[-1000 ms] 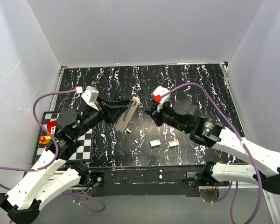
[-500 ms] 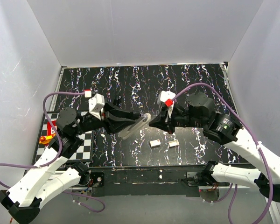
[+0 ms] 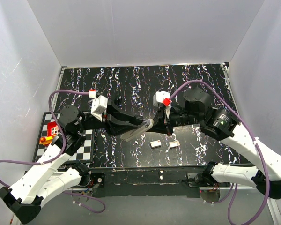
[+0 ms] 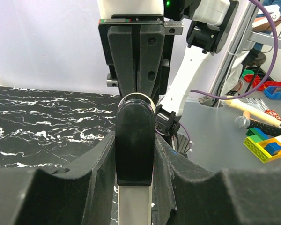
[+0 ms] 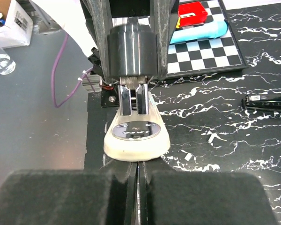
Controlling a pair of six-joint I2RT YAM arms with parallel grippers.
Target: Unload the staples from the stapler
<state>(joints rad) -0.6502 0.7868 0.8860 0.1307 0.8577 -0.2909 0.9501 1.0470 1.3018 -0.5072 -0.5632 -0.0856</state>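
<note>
The stapler (image 3: 141,130) has a black top (image 4: 135,140), a cream base and a silvery anvil plate (image 5: 136,131). My left gripper (image 3: 131,129) is shut on its body and holds it above the table, front end pointing right; the fingers (image 4: 100,164) press both its sides. My right gripper (image 3: 159,123) is shut, its tips right at the stapler's front end. In the right wrist view the pads (image 5: 107,197) meet just under the cream tip. A thin silvery sliver shows between them; I cannot tell what it is.
Two small white blocks (image 3: 155,144) (image 3: 173,144) lie near the front edge. A checkered mat (image 3: 86,145) with a red toy (image 3: 51,126) lies at the left. A slim black object (image 5: 267,102) and small white bits (image 5: 210,138) lie on the marbled table.
My left gripper has swung the stapler from pointing up-right to pointing right and lower. My right gripper has moved toward the table's front edge to meet its front end.
</note>
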